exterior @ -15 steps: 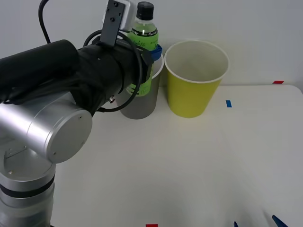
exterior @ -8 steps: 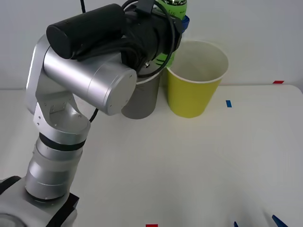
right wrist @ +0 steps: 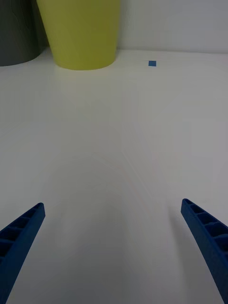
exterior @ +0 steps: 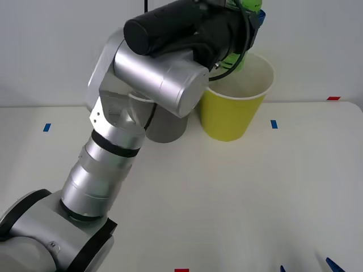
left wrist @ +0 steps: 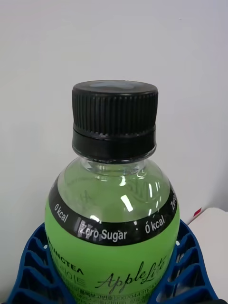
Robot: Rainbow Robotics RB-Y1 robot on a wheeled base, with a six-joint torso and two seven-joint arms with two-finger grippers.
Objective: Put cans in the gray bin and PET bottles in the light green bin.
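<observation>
A white counter [exterior: 238, 192] against a pale wall carries the light green bin [exterior: 232, 107] right of the gray bin [exterior: 167, 127]. Above the green bin's mouth, the left hand [exterior: 249, 14] is clamped on the PET bottle [left wrist: 111, 223]. The bottle looks stiff, slick and probably light, best gripped around its belly. The left wrist view shows its dark cap; the right wrist view shows the right hand [right wrist: 114, 247] spread above the near counter.

PET bottle [left wrist: 112, 223] label | black band: "0 kcal", "Zero Sugar", "0 kcal" | green part: "Apple Lite", partly legible "…INCTEA"
</observation>
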